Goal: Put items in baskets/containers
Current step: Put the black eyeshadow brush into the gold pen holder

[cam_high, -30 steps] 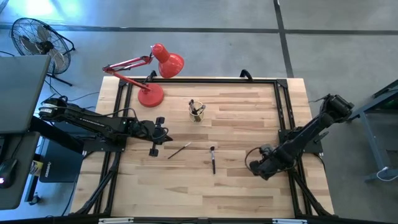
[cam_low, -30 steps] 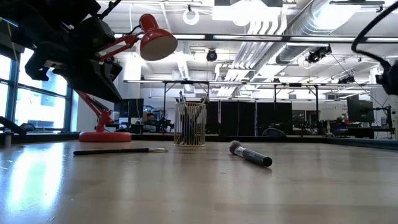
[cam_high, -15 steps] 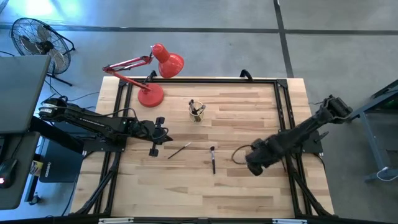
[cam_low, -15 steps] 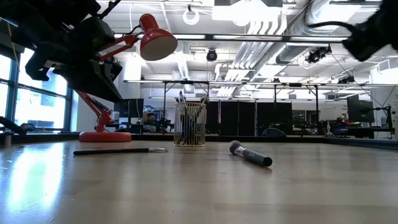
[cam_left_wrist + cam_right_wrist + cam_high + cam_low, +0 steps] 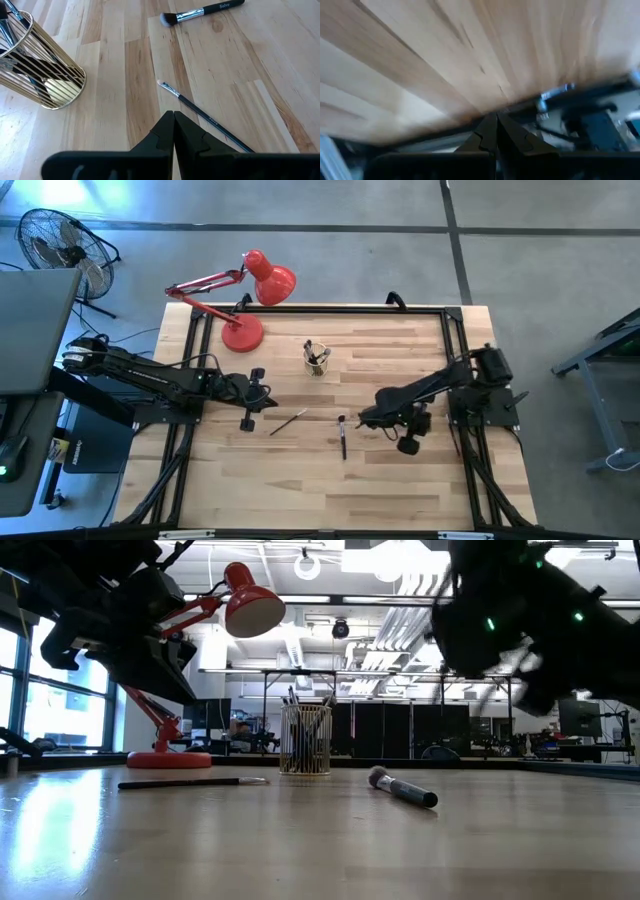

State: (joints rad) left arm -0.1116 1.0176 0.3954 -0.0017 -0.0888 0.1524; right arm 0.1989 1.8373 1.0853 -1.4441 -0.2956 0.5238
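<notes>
High view: the table (image 5: 400,480) carries a red lamp (image 5: 245,330) at its far left corner and a wire cup (image 5: 317,359) with brushes standing in it near the middle. Two brushes lie loose on the wood: a thin brush (image 5: 288,421) set at a slant, and a thick brush (image 5: 342,436) just right of it. The left gripper (image 5: 248,420) sits near the thin brush, apart from it. The right gripper (image 5: 364,420) reaches in well to the right of the thick brush, holding nothing.

Low view: the cup (image 5: 305,739) stands upright behind the thin brush (image 5: 190,782) and the thick brush (image 5: 403,789), both flat on the table. Dark arm bulk fills both upper corners.

Left wrist view: the left gripper's fingers (image 5: 185,132) are pressed together and empty, the thin brush (image 5: 202,117) just ahead of them, the cup (image 5: 37,67) and thick brush (image 5: 200,11) farther off.

Right wrist view: the right gripper's fingers (image 5: 490,131) are pressed together over bare wood near the table edge.
</notes>
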